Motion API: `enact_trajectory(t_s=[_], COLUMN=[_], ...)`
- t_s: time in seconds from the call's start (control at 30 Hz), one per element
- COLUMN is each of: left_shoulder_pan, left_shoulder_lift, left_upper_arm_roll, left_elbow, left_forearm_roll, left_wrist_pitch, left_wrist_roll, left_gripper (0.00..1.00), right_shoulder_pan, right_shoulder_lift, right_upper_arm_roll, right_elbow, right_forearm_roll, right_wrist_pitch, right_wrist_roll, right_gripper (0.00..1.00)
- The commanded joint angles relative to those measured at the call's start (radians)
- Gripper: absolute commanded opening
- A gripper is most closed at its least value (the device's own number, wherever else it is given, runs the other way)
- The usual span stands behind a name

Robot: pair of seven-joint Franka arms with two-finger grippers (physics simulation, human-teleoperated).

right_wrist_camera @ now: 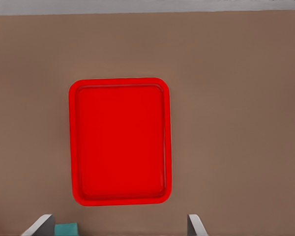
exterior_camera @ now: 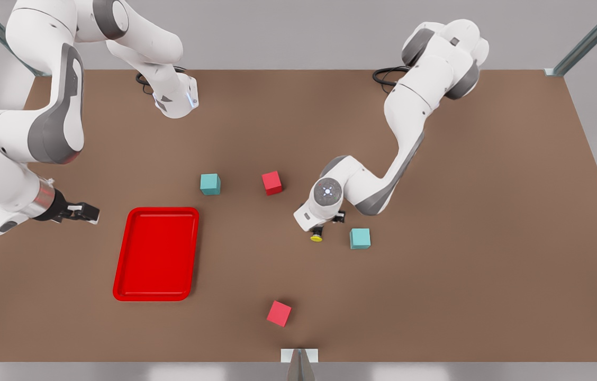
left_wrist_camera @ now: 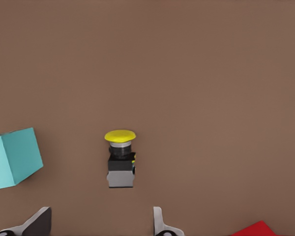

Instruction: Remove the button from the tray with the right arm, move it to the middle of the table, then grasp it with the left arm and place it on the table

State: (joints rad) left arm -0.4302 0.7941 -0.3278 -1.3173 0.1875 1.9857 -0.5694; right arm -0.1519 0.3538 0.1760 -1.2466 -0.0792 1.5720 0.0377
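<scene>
Lying on its side on the brown table (exterior_camera: 436, 275), the yellow-capped push-button (left_wrist_camera: 121, 158) sits just ahead of the left gripper (left_wrist_camera: 101, 223), between the lines of its two spread fingertips (left_wrist_camera: 158, 221) and touching neither; those jaws are open and hold nothing. A teal cube (left_wrist_camera: 12, 158) stands near, to one side of that gripper, and the corner of a red cube (left_wrist_camera: 258, 229) pokes in on the other side. The right gripper (exterior_camera: 82, 212) waits beside the red tray (exterior_camera: 156, 254), looking down on its bare floor, jaws parted and empty. By the look of things the button is already out of the tray and set down near the table's middle, so little seems left to do. The risk now is the left gripper's retreat: a fingertip dragged low past the toppled button could nudge it into a roll, and a swing toward the teal cube could knock that too
</scene>
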Motion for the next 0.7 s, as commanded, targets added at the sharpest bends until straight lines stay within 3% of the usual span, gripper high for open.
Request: enact_trajectory(t_s=[0.0,0.2,0.4,0.67], left_shoulder_pan=[-0.013,-0.019,-0.015,-0.015], left_shoulder_lift=[0.027,0.099,0.077,0.097], left_upper_arm_roll=[0.000,0.001,0.007,0.006], left_elbow=[0.001,0.000,-0.085,-0.086], left_forearm_roll=[0.035,0.138,0.187,0.188], left_wrist_pitch=[0.128,0.191,0.180,0.191], left_wrist_roll=[-0.145,-0.145,-0.153,-0.155], left_gripper=[1.00,1.00,1.00,1.00], right_shoulder_pan=[0.000,-0.017,-0.015,-0.015], right_shoulder_lift=[-0.001,-0.001,0.002,-0.004], right_upper_arm_roll=[0.000,-0.003,-0.013,-0.010], right_elbow=[0.000,0.007,0.000,0.009], right_forearm_roll=[-0.002,-0.001,-0.033,-0.047], right_wrist_pitch=[-0.001,-0.024,-0.026,-0.066], right_wrist_roll=[-0.122,-0.125,-0.125,-0.125], right_gripper=[1.00,1.00,1.00,1.00])
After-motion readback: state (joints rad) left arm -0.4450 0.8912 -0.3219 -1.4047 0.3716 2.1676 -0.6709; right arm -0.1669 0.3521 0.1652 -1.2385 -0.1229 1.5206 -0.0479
